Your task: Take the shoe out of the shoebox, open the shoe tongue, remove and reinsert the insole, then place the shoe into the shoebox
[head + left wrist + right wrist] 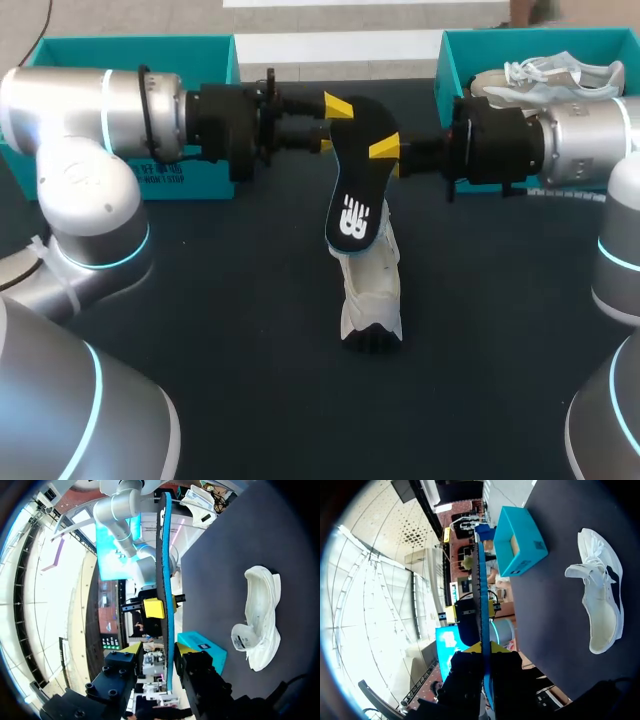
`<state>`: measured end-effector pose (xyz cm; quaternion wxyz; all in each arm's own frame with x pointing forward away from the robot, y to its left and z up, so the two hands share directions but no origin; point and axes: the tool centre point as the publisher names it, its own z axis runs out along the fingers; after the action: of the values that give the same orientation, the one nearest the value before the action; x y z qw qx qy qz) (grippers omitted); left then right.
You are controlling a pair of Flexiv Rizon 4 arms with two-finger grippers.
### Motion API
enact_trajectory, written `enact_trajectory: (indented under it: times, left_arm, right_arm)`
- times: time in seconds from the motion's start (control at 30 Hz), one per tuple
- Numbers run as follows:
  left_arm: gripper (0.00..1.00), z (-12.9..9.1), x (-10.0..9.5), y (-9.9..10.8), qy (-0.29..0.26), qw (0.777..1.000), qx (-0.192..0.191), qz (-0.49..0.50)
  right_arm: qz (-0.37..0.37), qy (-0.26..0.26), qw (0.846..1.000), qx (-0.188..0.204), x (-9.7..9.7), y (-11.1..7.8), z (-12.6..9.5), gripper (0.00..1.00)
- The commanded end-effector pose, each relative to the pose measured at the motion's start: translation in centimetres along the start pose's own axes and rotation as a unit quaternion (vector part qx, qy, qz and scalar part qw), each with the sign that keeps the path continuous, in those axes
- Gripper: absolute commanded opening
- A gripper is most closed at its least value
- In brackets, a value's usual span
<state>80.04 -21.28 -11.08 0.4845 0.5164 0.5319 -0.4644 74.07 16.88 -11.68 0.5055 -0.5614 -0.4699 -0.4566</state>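
R gripper (483,649) pinches insole (355,190) edge-on, above shoe (372,290). L gripper (157,648) wide astride it, not clamped. Risk: single-pinch hold lets insole swivel/slip, missing shoe opening on reinsert.

Insole (355,170) is matt black on top, blue foamy edge. Shoe (372,290) looks like soft white mesh cloth. Table (220,330) is dark, matt, kinda fabric-like. Left box (200,185) and right box (450,60) are smooth teal card. My left arm (70,110) and right arm (590,130): glossy silver shells.

bright, even light from overhead on the dark table (250,300); only a soft shadow pools under the shoe (372,290).
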Motion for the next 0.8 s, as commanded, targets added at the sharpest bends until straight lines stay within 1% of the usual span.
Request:
enact_trajectory:
  times: [0.03,0.17,0.47,0.5,0.53,0.67,0.77,0.8]
  left_arm:
    - [0.4,0.9,0.2,0.0,-0.005,1.0,0.0,-0.001]
    - [0.38,1.2,0.4,-0.2,-0.006,1.0,0.0,-0.005]
    - [0.21,1.5,0.6,-0.3,-0.018,1.0,-0.01,-0.015]
    - [0.17,1.6,0.6,-0.3,-0.019,1.0,-0.01,-0.015]
    - [0.15,1.7,0.5,-0.3,-0.019,1.0,-0.01,-0.016]
    - [0.13,2.0,0.7,-0.5,-0.019,1.0,-0.008,-0.017]
    - [0.08,2.1,0.8,-0.4,-0.02,1.0,-0.007,-0.019]
    - [0.05,2.1,0.8,-0.4,-0.02,1.0,-0.008,-0.019]
  right_arm:
    - [-0.001,0.0,1.0,0.0,0.0,0.4,0.5,0.0]
    - [-0.004,-0.001,1.0,0.001,0.1,0.5,0.7,0.0]
    - [-0.007,0.002,1.0,-0.002,0.2,0.5,0.9,0.0]
    - [-0.007,0.003,1.0,-0.002,0.2,0.5,0.9,0.0]
    - [-0.007,0.003,1.0,-0.003,0.2,0.5,0.9,0.0]
    - [-0.008,0.005,1.0,-0.006,0.3,0.6,1.0,0.0]
    - [-0.008,0.004,1.0,-0.005,0.3,0.7,1.1,0.0]
    - [-0.008,0.004,1.0,-0.004,0.3,0.7,1.1,0.0]
